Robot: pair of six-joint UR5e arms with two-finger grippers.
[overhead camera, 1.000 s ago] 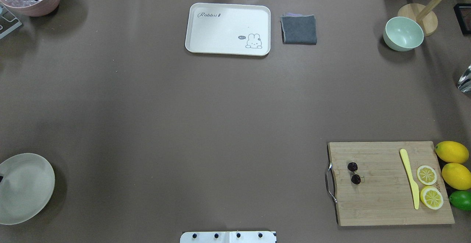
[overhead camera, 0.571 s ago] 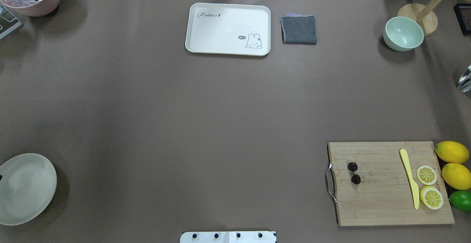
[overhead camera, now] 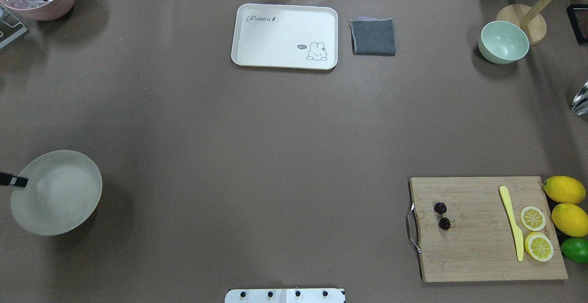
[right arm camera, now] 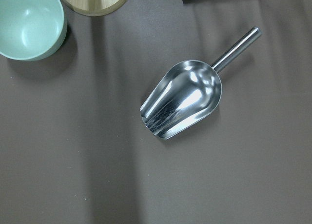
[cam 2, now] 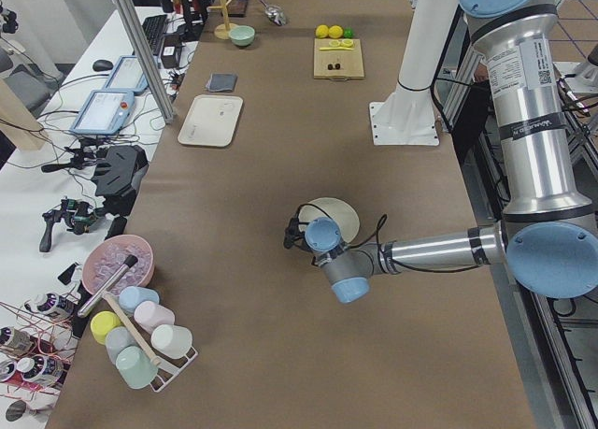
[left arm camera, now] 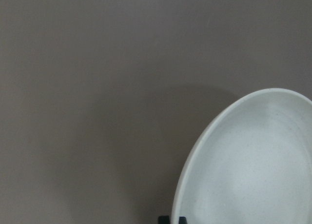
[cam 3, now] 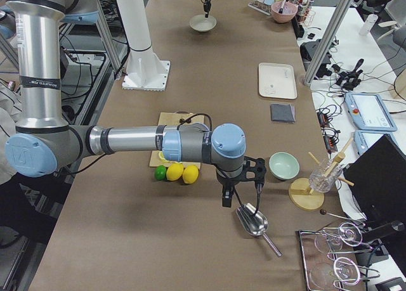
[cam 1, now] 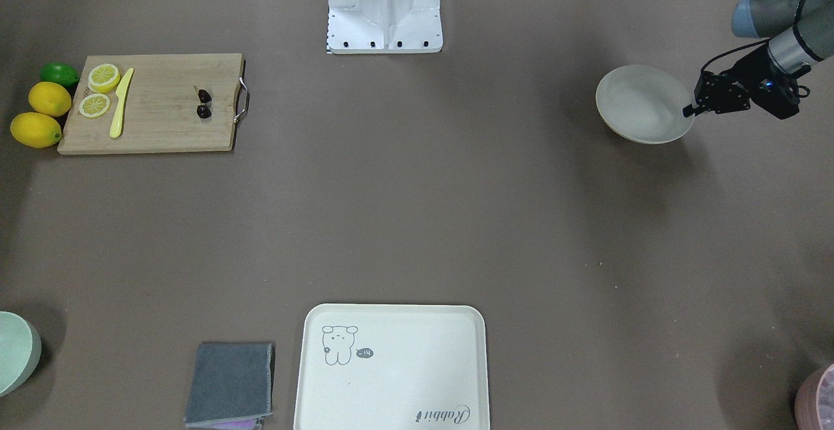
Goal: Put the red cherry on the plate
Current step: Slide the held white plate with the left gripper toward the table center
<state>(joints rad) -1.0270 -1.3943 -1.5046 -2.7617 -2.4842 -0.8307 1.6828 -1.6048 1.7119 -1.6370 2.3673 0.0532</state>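
- You find the left arm [cam 1: 788,45] coming in from the table's end. The left side view shows its forearm stretched low and nearly level.
- The left gripper [cam 1: 689,111] is closed on the rim of the plate [cam 1: 635,101]. In the left wrist view you see only two black fingertips [left arm camera: 165,219] at the bottom edge.
- The right arm [cam 3: 127,140] reaches out level, and its wrist is bent so that the right gripper [cam 3: 242,193] points straight down.
- You can see from the right side view that the right fingers are apart.

The plate [overhead camera: 59,193] looks matt, perhaps ceramic; the metal scoop [right arm camera: 183,99] gleams.
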